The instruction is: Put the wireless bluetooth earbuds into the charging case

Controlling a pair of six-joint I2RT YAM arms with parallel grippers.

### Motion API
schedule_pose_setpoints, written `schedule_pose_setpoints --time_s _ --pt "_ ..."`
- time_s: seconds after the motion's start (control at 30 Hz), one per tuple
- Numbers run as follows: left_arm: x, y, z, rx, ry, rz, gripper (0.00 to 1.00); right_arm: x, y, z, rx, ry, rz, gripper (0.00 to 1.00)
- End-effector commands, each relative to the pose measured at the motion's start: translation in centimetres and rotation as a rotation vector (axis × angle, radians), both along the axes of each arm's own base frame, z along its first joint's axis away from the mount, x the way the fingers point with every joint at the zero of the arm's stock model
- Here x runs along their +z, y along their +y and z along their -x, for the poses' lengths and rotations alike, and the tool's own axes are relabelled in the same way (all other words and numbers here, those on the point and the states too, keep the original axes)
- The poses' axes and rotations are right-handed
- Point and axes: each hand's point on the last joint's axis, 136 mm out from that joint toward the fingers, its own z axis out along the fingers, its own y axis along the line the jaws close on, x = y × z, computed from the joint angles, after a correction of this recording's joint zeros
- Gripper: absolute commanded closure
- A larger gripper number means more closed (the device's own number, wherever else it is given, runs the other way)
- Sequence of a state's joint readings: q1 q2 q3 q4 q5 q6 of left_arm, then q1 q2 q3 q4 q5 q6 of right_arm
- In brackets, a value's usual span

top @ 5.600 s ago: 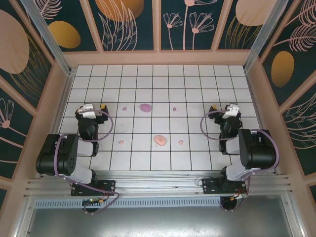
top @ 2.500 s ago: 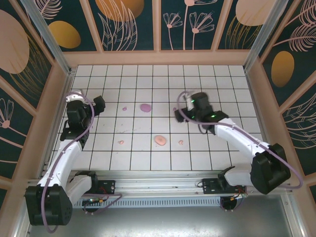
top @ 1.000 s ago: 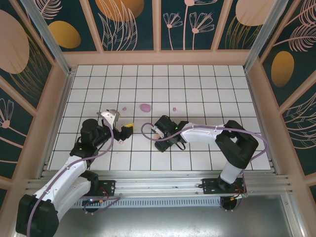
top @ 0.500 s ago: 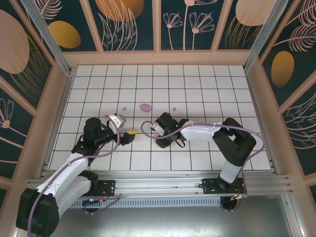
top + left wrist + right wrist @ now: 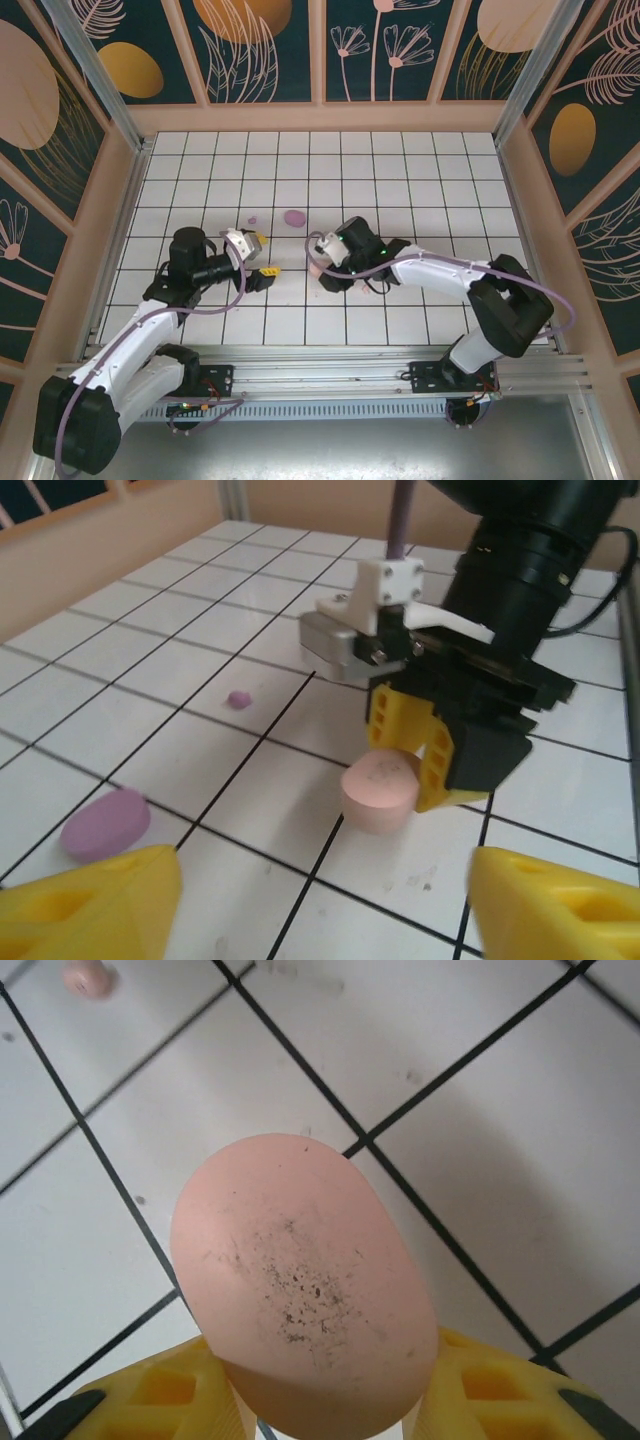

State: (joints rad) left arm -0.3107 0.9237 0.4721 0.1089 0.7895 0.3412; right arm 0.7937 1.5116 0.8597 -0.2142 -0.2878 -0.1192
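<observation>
1. Since the earliest picture, both arms have swung out of their folded poses at the sides and now reach toward the middle of the white tiled surface (image 5: 420, 180).
2. The pink charging case (image 5: 300, 1280) is a smooth oval pebble with dark scuffs on its face. It is clamped between the yellow fingers (image 5: 160, 1395) of the right hand (image 5: 405, 780), near the middle of the surface. Whether it touches the tile I cannot tell.
3. The right arm stretches low and leftward from its base, with the hand pointing down at the tiles.
4. The left hand (image 5: 264, 255) faces the case from just beside it. Its yellow wedge-shaped fingers (image 5: 90, 900) are spread wide, apart from the case.
5. A tiny rounded pink earbud (image 5: 90, 977) lies on a tile near the case.
6. A purple earbud (image 5: 238, 698) lies farther out, on the far side of both hands. The matte, pebble-like purple case (image 5: 105, 823) lies nearby but apart from it.
</observation>
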Motion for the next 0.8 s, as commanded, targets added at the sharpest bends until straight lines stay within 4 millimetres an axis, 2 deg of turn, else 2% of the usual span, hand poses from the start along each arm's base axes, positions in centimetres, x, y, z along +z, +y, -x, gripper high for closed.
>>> schedule_pose_setpoints --time_s 0.0,0.1,0.23,0.33,0.5,0.77 --pt "2.2 -1.4 0.7 -0.114 -0.009 0.06 0.36 3.4 0.5 0.2 0.076 -0.001 -0.085 0.74" --pt "2.7 -2.0 0.6 -0.149 0.03 0.099 0.41 6.0 0.4 0.2 0.124 0.041 -0.153 0.74" --pt "3.3 -2.5 0.4 -0.157 -0.009 0.118 0.39 8.3 0.1 -0.1 0.164 0.055 -0.159 0.75" --pt "3.7 -3.5 0.6 -0.194 -0.024 0.132 0.4 9.5 0.1 0.0 0.196 0.047 -0.149 0.77" --pt "4.1 -6.1 0.7 -0.299 0.045 0.145 0.39 11.6 0.2 0.9 0.289 -0.025 -0.184 0.76" --pt "2.9 -7.3 0.0 -0.335 0.099 0.129 0.31 13.6 -0.6 1.5 0.351 -0.169 -0.198 0.79"
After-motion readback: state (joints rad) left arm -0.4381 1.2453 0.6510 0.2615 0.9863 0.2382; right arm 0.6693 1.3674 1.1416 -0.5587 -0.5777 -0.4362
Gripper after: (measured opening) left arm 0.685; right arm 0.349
